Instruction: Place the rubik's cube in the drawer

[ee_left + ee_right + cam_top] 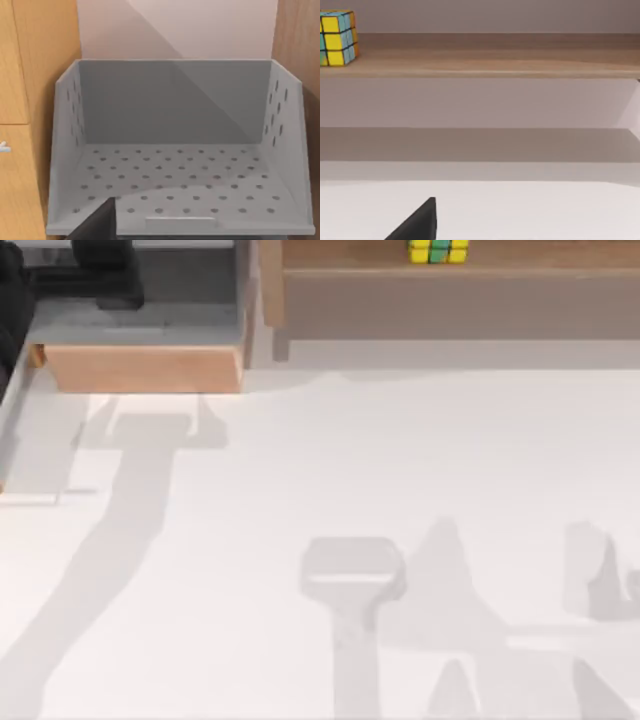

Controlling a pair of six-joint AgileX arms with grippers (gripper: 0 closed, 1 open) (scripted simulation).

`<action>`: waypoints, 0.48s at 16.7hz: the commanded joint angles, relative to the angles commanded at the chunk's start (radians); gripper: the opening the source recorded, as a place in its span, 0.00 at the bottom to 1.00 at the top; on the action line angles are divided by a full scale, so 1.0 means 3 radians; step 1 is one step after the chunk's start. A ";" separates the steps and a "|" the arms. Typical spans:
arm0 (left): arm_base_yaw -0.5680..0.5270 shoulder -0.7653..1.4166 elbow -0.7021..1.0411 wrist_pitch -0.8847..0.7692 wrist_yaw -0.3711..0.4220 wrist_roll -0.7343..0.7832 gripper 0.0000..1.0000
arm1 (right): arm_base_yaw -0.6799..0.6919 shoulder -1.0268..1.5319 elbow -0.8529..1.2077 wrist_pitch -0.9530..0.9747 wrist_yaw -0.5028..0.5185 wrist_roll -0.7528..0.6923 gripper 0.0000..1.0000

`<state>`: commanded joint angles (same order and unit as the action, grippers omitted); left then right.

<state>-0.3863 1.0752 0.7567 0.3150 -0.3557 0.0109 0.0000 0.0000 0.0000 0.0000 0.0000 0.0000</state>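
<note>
the rubik's cube (pixel 438 250) sits on the long brown shelf (pixel 460 285) at the table's far right side, well apart from the open drawer (pixel 140 368) at far left (its grey floor is bare). the right arm looks nearer to the cube; for both grippers i cannot tell the finger state.

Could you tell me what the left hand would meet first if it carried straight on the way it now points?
Most likely the drawer: the left wrist view looks straight into it, so the hand would probably reach its grey perforated floor or back wall. Nothing lies inside in that line; depth is hard to judge.
</note>
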 joint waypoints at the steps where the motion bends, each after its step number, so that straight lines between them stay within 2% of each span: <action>1: -0.0121 0.0346 0.0246 0.0102 -0.0113 0.0002 1.00 | 0.0000 0.0000 0.0000 0.0000 0.0000 0.0000 1.00; 8: -0.0916 0.2688 0.1913 0.0792 -0.0866 0.0010 1.00 | 0.0000 0.0000 0.0000 0.0000 0.0000 0.0000 1.00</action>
<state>-0.6612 1.8816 1.3305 0.5525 -0.6154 0.0139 0.0000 0.0000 0.0000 0.0000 0.0000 0.0000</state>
